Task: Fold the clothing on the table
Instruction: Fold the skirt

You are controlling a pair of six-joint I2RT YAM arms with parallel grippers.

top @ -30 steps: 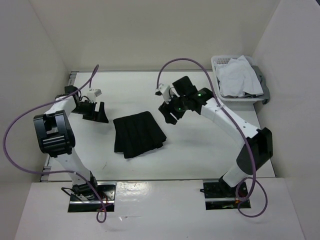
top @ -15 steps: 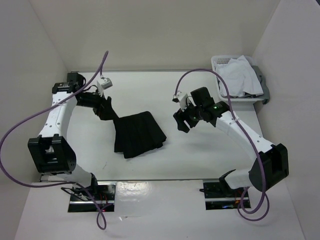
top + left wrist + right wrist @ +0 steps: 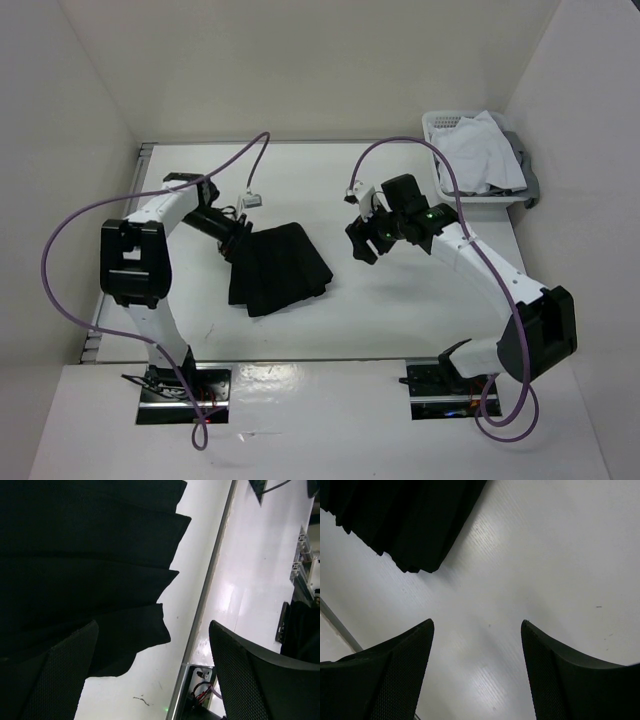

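Note:
The clothing, a black pleated skirt [image 3: 278, 268], lies flat on the white table [image 3: 400, 300], folded over with its pleats fanning toward the near side. My left gripper [image 3: 238, 240] is open at the skirt's upper left edge. In the left wrist view the skirt [image 3: 75, 555] fills the upper left, and its corner lies between the spread jaws of the left gripper [image 3: 153, 624]; nothing is pinched. My right gripper [image 3: 362, 245] is open over bare table to the right of the skirt, apart from it. In the right wrist view the skirt [image 3: 405, 520] shows at top left, beyond the right gripper [image 3: 477, 622].
A white plastic basket [image 3: 440, 122] holding a white garment [image 3: 480, 155] stands at the back right corner. The table's metal edge rail [image 3: 205, 595] runs well away from my left gripper. White walls enclose the table on three sides.
My left arm has swung right, bringing its open gripper from the table's left side to the skirt's upper left edge. My right gripper shifted right and nearer, then held still.

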